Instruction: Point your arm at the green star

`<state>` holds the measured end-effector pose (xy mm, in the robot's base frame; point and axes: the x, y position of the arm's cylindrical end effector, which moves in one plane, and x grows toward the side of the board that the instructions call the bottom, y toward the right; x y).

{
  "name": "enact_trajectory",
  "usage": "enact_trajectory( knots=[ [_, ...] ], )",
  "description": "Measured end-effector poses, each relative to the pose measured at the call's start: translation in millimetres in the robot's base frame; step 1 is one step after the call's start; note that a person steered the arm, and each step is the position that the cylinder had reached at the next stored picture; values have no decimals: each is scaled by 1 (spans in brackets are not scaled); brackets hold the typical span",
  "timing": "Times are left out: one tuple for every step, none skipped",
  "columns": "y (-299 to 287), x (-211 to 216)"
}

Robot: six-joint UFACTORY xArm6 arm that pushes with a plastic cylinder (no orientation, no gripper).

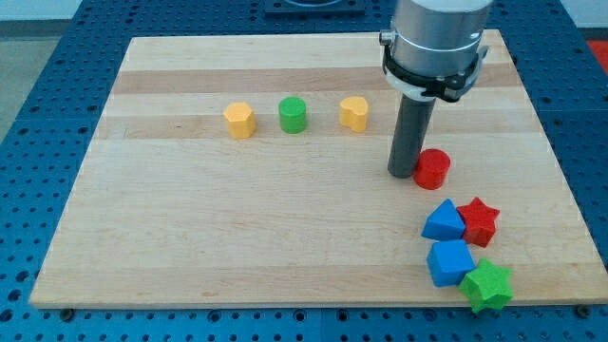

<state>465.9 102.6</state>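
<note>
The green star [488, 285] lies near the bottom right corner of the wooden board [190, 247], touching a blue cube [448, 261] on its upper left. My tip [403, 174] stands well above it in the view, right beside the left side of a red cylinder [432, 168]. The rod hangs from the grey arm at the view's top right.
A blue triangular block [443, 221] and a red star [478, 220] sit just above the blue cube. A yellow block [239, 120], a green cylinder [293, 114] and a yellow heart-like block [354, 112] form a row in the upper middle.
</note>
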Motion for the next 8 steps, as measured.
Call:
enact_trajectory(
  knots=[
    [6,0],
    [6,0],
    [1,0],
    [-12,7],
    [-26,31],
    [-41,58],
    [-50,85],
    [-52,119]
  ],
)
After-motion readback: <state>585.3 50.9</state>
